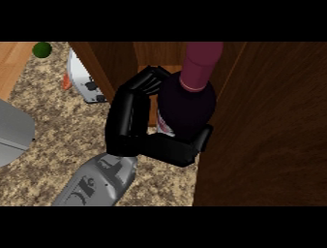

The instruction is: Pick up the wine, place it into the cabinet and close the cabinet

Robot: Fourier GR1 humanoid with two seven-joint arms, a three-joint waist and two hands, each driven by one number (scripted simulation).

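1. Head view: one robot hand (134,121) (which side cannot be told) is curled round the wine bottle (187,104), so pickup is done.
2. Bottle stands upright in the hand, at the cabinet (280,121) opening, door (109,63) beyond the fingers.
3. Remaining, by judgement: release inside, close the door.

The light is soft and even, and it is brightest on the speckled counter (45,126) at the left and on the pale wooden strip (6,63) at the far left. The dark wooden cabinet (280,126) on the right is dim, and its inside behind the wine bottle (187,104) is in shade. The black hand (134,116) round the bottle shows only faint shine, so its fingers blend into the dark bottle.
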